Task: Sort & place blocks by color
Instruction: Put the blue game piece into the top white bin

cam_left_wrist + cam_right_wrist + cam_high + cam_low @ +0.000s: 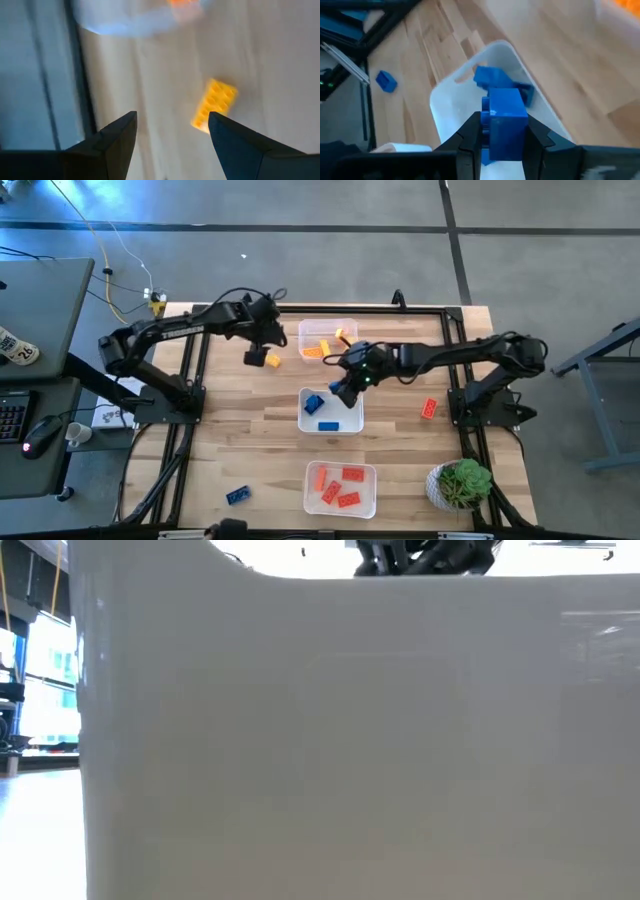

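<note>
My left gripper is open above the table, left of the far tub. A yellow-orange block lies flat on the table just beside it; in the left wrist view the block lies past one fingertip, outside the gap of my left gripper. My right gripper hangs over the middle tub, shut on a blue block. That tub holds three blue blocks. A red block and a blue block lie loose on the table. My right gripper pinches the blue block's two opposite sides between its two fingers. The fingers slant down from the table's right side. The block is lifted clear, above the far end of the middle tub.
The far tub holds several yellow-orange blocks. The near tub holds several red blocks. A potted plant stands at the near right corner. In the low view a white tub wall fills nearly the whole picture.
</note>
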